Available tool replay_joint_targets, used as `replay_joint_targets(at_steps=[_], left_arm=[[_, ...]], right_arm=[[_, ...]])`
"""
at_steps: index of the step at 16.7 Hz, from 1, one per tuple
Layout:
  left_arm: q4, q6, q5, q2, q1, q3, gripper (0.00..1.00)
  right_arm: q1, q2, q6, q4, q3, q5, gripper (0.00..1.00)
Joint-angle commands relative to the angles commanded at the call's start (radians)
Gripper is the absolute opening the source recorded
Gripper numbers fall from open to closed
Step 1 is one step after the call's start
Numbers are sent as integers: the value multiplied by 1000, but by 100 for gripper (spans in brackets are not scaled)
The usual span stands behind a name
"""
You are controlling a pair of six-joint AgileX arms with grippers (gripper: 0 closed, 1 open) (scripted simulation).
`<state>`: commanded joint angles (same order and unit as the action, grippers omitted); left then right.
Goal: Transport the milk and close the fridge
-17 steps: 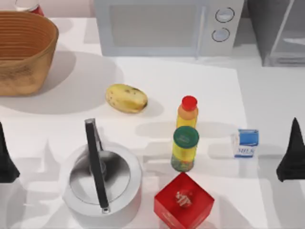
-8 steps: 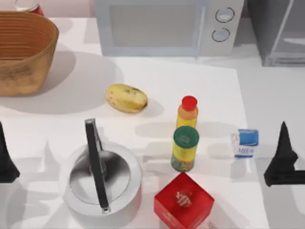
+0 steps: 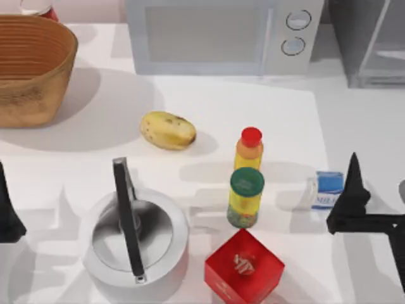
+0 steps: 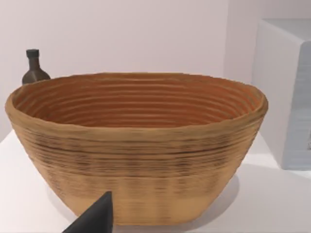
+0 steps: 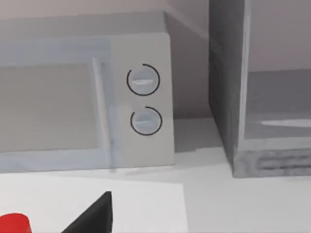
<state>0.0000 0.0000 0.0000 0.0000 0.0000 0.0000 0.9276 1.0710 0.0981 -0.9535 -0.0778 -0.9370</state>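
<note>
Beside the green-capped jar (image 3: pixel 245 197), on its right: milk (image 3: pixel 328 190), upright on the bench (image 3: pixel 209 107). Right gripper (image 3: pixel 350 202) just right of the milk, overlapping its edge; finger state cannot be told. Fridge (image 3: pixel 373 41) behind the milk, at the bench's rear right, next to the microwave (image 3: pixel 221 35). Left gripper (image 3: pixel 7 212) parked far left of the jar; fingers likewise unclear.
</note>
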Motion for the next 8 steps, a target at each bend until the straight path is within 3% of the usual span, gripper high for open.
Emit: replay_joint_targets(at_steps=[8], left_arm=[[0,0,0,0,0,0,100]], right_arm=[[-19,705,109,-336,-76,22,100]])
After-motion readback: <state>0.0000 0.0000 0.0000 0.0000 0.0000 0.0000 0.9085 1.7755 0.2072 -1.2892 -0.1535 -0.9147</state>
